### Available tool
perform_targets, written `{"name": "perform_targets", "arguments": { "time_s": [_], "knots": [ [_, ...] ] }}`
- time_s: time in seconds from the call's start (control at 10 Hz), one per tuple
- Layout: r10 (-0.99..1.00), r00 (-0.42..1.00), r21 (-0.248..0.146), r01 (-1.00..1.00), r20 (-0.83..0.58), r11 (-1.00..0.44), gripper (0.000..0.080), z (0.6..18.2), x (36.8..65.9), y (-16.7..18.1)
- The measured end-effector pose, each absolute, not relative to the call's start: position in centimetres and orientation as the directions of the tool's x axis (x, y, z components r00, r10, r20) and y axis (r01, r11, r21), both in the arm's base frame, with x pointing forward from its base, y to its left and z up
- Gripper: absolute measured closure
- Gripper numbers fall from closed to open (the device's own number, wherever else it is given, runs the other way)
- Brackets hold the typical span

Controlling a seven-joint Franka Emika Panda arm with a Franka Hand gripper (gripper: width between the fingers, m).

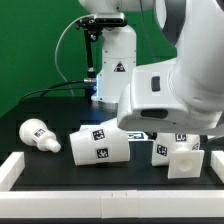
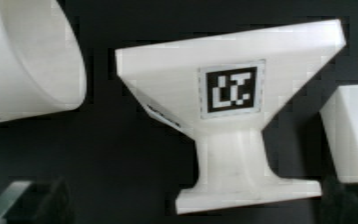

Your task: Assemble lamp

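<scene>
Starting from the exterior view's left, the bulb (image 1: 36,134) lay on its side farthest from the pincer, well apart from it, with the shade between them. The shade (image 1: 100,146) was tipped over too, and nearer: it lay just beside the pincer, its curved wall filling one edge of the wrist view. The base (image 2: 229,120) lay on its side directly beneath the pincer (image 2: 194,216), with its tag facing up at the wrist camera and its square foot nearest the fingertips.

The arm hid the pincer in the exterior view. In the wrist view a dark finger (image 2: 30,203) showed far out on each side and nothing dark sat over the middle, so the jaws stood apart and held nothing.

By its look the base was light, stiff moulded plastic — smooth and likely slippery. The flared end tapers, so pads closing there would probably slide off, and the foot is thin. The narrow stem between flare and foot seemed the best place to take hold, square across it. Light as it looked, the base might pivot or skid if one finger touched first.
</scene>
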State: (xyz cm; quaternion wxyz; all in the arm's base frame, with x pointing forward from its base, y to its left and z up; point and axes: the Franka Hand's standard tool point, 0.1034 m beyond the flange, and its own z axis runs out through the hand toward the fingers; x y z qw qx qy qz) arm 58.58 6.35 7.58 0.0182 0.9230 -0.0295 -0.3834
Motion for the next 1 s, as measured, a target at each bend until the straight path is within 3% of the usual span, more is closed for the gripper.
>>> {"name": "perform_targets", "arguments": {
  "time_s": [0.3,0.5,0.8,1.0],
  "knots": [
    [-0.114,0.666,0.059,-0.104,-0.737,-0.993,0.0101,6.7,57.7,7.8],
    [-0.13,0.641,0.082,-0.104,-0.757,-0.991,0.0101,6.2,56.5,8.6],
    [-0.13,0.639,0.08,-0.106,-0.758,-0.991,0.0101,6.0,56.4,8.4],
    [-0.133,0.622,0.086,-0.104,-0.772,-0.991,0.0101,4.8,55.8,8.2]
  ]
}}
